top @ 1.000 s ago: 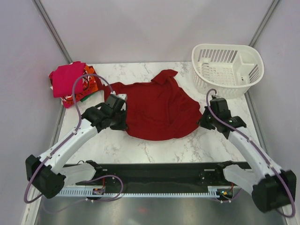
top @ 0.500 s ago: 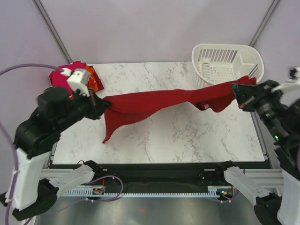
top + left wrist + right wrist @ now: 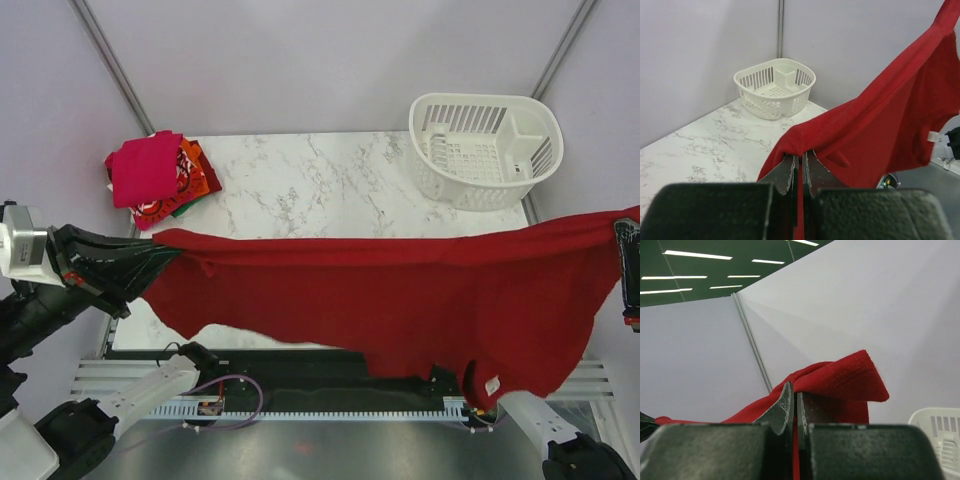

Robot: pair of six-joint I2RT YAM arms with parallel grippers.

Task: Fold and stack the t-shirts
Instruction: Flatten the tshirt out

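Raised higher, one dark red t-shirt hangs between two clamped jaws.

There is 1 dark red t-shirt, 1 folded-shirt pile and 1 white basket.

The dark red shirt hides the worktop's near edge and near right corner. The right gripper is cut off at the overhead view's right side. The shirt's white label is too small to read. At the far left corner, a pink shirt covers most of the shirts beneath.
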